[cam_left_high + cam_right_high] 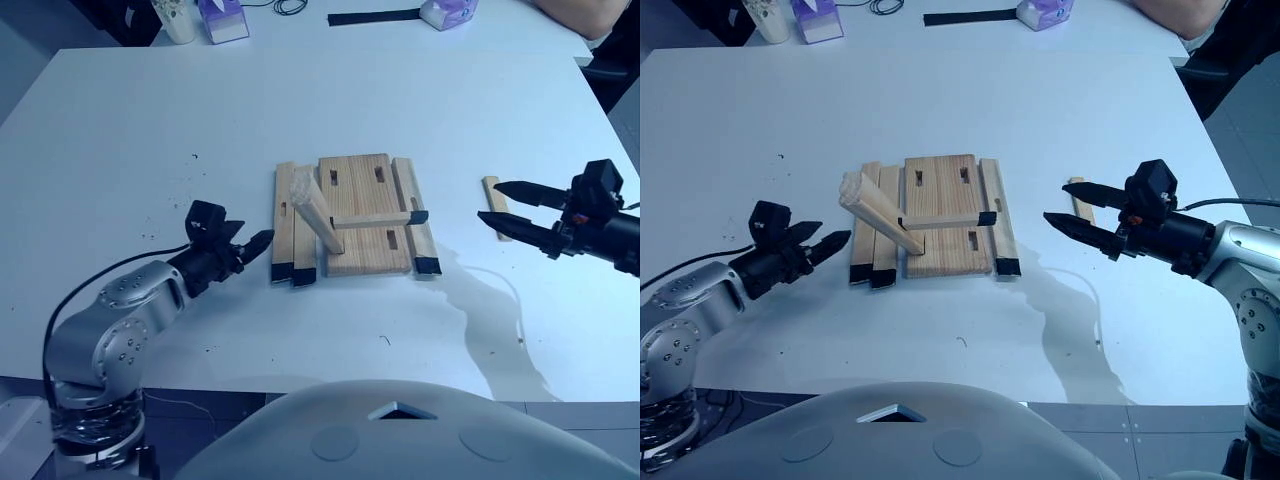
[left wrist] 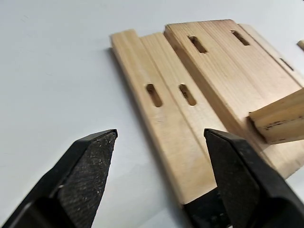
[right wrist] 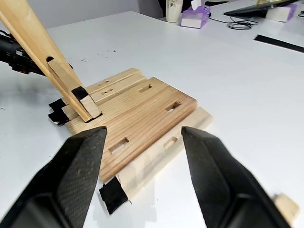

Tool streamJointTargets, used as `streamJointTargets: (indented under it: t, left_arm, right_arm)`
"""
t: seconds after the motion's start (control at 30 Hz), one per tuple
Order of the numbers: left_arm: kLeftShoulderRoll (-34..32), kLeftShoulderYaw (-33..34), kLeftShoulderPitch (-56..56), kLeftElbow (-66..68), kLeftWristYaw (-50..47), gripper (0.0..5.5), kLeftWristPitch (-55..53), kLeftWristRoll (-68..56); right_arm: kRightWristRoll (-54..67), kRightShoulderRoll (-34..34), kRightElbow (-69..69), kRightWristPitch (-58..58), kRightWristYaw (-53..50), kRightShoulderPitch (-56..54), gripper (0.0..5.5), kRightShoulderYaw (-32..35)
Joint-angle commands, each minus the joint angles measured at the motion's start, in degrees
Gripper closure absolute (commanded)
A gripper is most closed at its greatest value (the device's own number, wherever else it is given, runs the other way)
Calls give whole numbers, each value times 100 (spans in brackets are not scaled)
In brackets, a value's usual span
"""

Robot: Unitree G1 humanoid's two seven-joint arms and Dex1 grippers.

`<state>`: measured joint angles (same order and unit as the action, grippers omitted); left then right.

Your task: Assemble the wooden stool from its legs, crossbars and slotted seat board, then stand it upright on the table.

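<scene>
Holding both arms low over the worktop (image 1: 150, 130), I have the seat board (image 1: 360, 190) lying flat at its middle. My left arm is bent at the elbow, its forearm level and pointing toward 3 o'clock. My left end effector (image 1: 256, 240) is partly open at the board's 8 o'clock, just beside the black-capped ends of two legs (image 1: 285, 225) lying flat against that side. My right arm reaches in from 3 o'clock, and my right end effector (image 1: 489, 200) is also partly open and grips nothing. A short wooden piece (image 3: 287, 207) lies just beside it. One leg (image 1: 315, 210) stands tilted at the board's 7 o'clock corner, leaning toward 10 o'clock. A black-tipped bar (image 1: 375, 218) juts from the tilted leg above the board toward another leg (image 1: 415, 215) at 3 o'clock.
</scene>
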<state>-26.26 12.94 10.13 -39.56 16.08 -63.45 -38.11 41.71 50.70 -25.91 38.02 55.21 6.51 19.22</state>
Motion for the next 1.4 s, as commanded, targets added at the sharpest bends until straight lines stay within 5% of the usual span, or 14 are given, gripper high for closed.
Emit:
streamJointTargets:
  t: [0.03,0.47,0.83,1.4]
  left_arm:
    - [48,-396,-269,66,-64,210,76,132]
    - [-918,-1415,13,419,389,210,413,996]
    - [-1715,-680,-194,1205,1229,210,485,842]
    - [-665,-646,-812,3005,464,229,443,1277]
  right_arm:
    - [-174,29,63,-99,-12,-236,260,-260]
    - [-237,-288,-276,-179,-377,205,260,-278]
    - [-248,-508,-521,-221,-734,596,260,-89]
    - [-357,-316,-71,-210,-448,-83,260,-426]
